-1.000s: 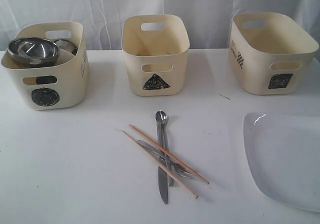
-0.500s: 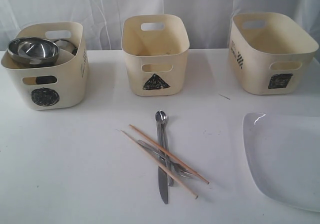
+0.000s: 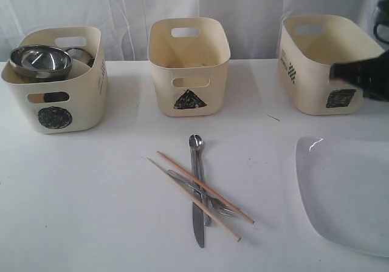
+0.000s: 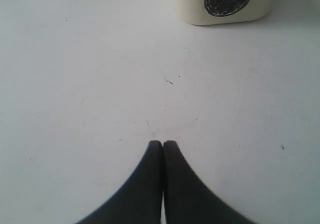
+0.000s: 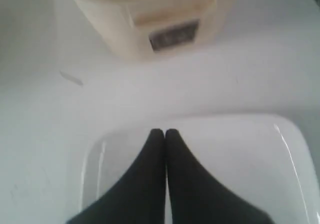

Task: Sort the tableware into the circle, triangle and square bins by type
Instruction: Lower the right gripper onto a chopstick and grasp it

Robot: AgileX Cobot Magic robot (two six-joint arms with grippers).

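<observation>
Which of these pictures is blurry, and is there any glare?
Exterior view: mostly sharp, only the dark right arm at the edge is smeared; a glint sits on the plate corner. Right wrist view: soft all over, square bin mark illegible. Left wrist view: crisp, table specks show.

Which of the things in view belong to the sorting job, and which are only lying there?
Belong to the job: chopsticks, spoon, fork, knife, white plate, steel bowl, circle bin, triangle bin, square bin.
Only lying about: small sliver near the square bin, white curtain.
</observation>
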